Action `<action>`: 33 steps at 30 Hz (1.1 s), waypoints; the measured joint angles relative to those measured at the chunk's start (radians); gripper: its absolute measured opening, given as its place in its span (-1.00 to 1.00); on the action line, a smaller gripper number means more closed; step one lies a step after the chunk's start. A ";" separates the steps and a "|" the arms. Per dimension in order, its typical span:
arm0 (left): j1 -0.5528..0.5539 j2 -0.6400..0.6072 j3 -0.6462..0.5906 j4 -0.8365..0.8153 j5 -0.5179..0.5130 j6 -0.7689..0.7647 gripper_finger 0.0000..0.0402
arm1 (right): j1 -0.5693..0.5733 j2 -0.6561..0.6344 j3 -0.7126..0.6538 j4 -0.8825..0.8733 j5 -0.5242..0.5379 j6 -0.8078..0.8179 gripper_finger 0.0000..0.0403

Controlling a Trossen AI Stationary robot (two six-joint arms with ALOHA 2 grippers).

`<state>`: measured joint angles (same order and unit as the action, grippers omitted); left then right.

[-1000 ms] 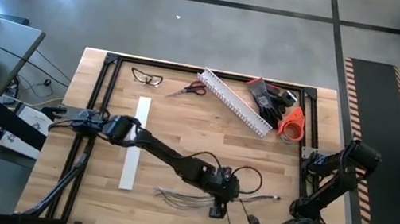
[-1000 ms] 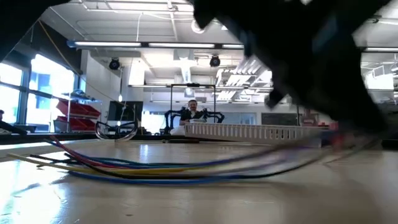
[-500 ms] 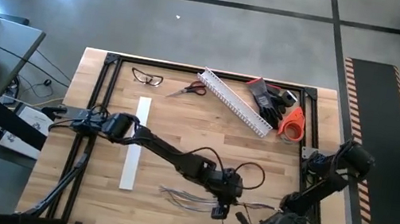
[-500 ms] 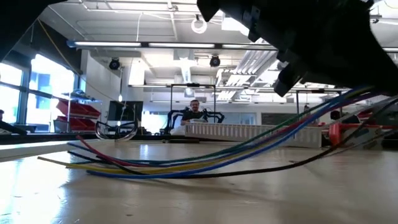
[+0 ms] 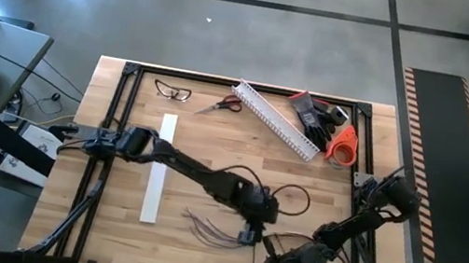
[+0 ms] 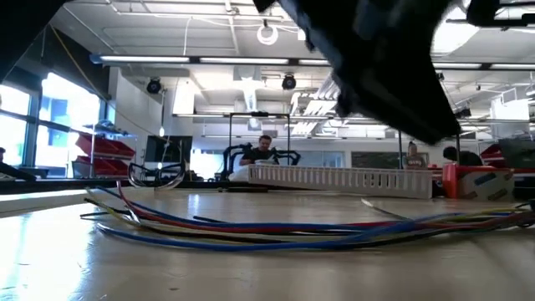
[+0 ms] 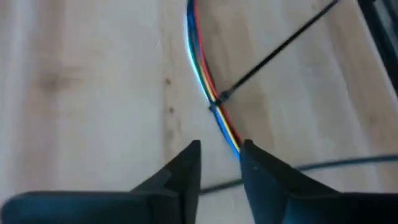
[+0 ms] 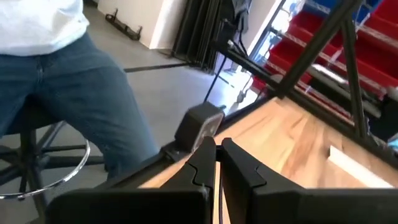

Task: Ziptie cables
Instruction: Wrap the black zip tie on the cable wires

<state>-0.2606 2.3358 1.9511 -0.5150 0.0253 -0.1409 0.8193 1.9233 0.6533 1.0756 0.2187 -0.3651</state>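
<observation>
Overhead, tabletop-level; both perhaps share cables (image 5: 217, 233).

Limp multicoloured cables (image 5: 217, 232) flat on the wood, cinched by a dark ziptie (image 7: 219, 99).

One cable bundle (image 5: 217, 230), one scissors (image 5: 221, 105), one glasses (image 5: 172, 91).

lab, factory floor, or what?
Probably a robotics lab or workshop: a wooden table on bare concrete, red parts bins on shelving by the windows, and another robot arm rig with a person behind it.
</observation>
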 joint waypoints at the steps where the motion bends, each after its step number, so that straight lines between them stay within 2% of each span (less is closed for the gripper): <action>1: -0.002 -0.022 0.000 -0.026 -0.010 0.025 -0.49 | -0.004 0.006 0.000 0.002 0.000 0.009 -1.00; 6: -0.083 -0.092 -0.013 -0.082 -0.011 0.167 -0.41 | -0.020 0.029 -0.002 0.043 -0.009 0.024 -1.00; 10: -0.168 -0.094 -0.084 0.004 -0.041 0.217 -0.43 | -0.021 0.029 -0.018 0.105 -0.013 0.004 -1.00; 14: -0.235 -0.092 -0.225 0.278 -0.185 0.193 -0.45 | -0.020 0.029 -0.082 0.247 -0.013 0.001 -1.00; 17: -0.254 -0.092 -0.325 0.477 -0.350 0.210 -0.44 | -0.021 0.029 -0.124 0.316 -0.013 0.028 -1.00; 19: -0.257 -0.092 -0.378 0.575 -0.410 0.243 -0.42 | -0.020 0.029 -0.135 0.351 -0.013 0.047 -1.00; 24: -0.230 -0.092 -0.401 0.533 -0.503 0.298 -0.38 | -0.020 0.028 -0.137 0.351 -0.013 0.053 -1.00; 26: -0.197 -0.092 -0.402 0.521 -0.496 0.279 -0.40 | -0.020 0.028 -0.137 0.350 -0.013 0.052 -1.00; 28: -0.149 -0.092 -0.402 0.534 -0.405 0.235 -0.47 | -0.020 0.028 -0.137 0.350 -0.013 0.055 -1.00; 30: -0.104 -0.086 -0.400 0.540 -0.329 0.185 -0.59 | -0.020 0.028 -0.137 0.350 -0.013 0.058 -1.00; 33: -0.058 -0.065 -0.401 0.529 -0.317 0.159 -0.81 | -0.020 0.028 -0.137 0.350 -0.012 0.076 -1.00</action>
<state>-0.3187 2.2713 1.5505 0.0144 -0.2918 0.0177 0.7990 1.9511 0.5167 1.4254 0.2063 -0.2890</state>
